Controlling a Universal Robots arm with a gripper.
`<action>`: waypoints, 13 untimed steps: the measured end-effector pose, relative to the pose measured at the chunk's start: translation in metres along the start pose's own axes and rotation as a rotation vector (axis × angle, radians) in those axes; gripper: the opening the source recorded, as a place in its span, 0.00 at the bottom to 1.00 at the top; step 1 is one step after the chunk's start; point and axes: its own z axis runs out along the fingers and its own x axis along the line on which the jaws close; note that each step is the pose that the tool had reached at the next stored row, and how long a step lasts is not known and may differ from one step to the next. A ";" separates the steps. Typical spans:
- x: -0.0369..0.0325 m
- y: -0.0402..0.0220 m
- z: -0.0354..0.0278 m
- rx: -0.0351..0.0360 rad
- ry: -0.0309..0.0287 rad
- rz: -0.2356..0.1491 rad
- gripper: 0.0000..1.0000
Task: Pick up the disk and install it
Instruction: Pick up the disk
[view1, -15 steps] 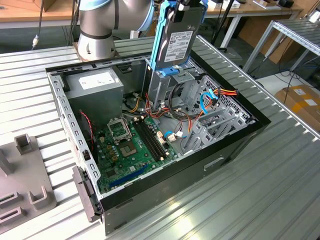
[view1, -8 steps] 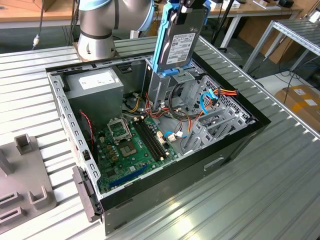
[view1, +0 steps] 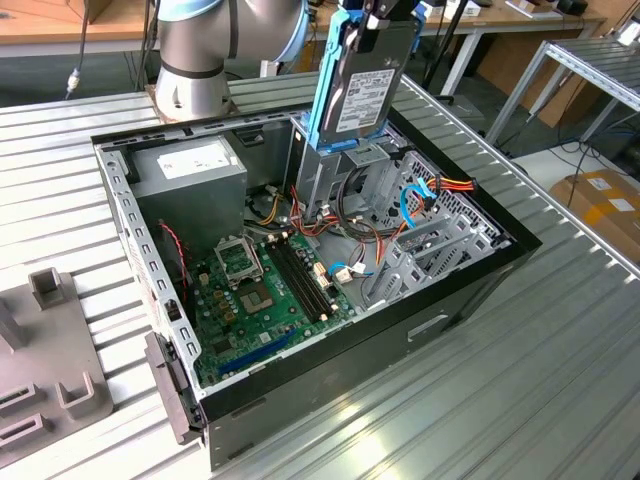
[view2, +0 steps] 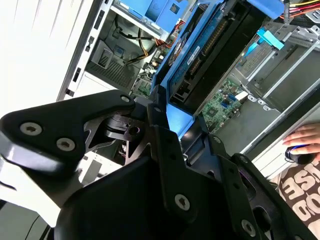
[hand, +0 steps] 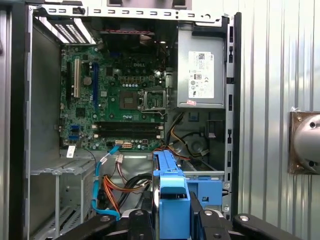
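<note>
The disk (view1: 360, 85), a dark grey drive in a bright blue caddy, hangs on end over the open computer case (view1: 470, 290). My gripper (view1: 372, 25) is shut on its upper end. The disk's lower end sits just above the metal drive cage (view1: 322, 180) at the back of the case. In the first wrist view the blue caddy edge (hand: 171, 197) runs between my black fingers (hand: 137, 225), with the cage's fixed blue bracket (hand: 206, 192) beside it. The second wrist view shows the disk (view2: 200, 60) reaching away from the gripper toward the case interior.
Inside the case lie a green motherboard (view1: 260, 290), a grey power supply (view1: 190, 170), and blue and orange cables (view1: 415, 200) near the empty bays. The arm's base (view1: 195, 60) stands behind the case. Grey fixtures (view1: 50, 370) sit at the exterior view's left. A person's hand (view2: 302, 140) rests nearby.
</note>
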 end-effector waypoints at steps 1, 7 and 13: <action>0.0015 -0.0001 0.0000 0.0000 0.0000 0.000 0.37; 0.0108 -0.0005 -0.0003 0.0000 0.0000 0.000 0.37; 0.0226 -0.0009 -0.0005 0.0000 -0.0001 0.000 0.37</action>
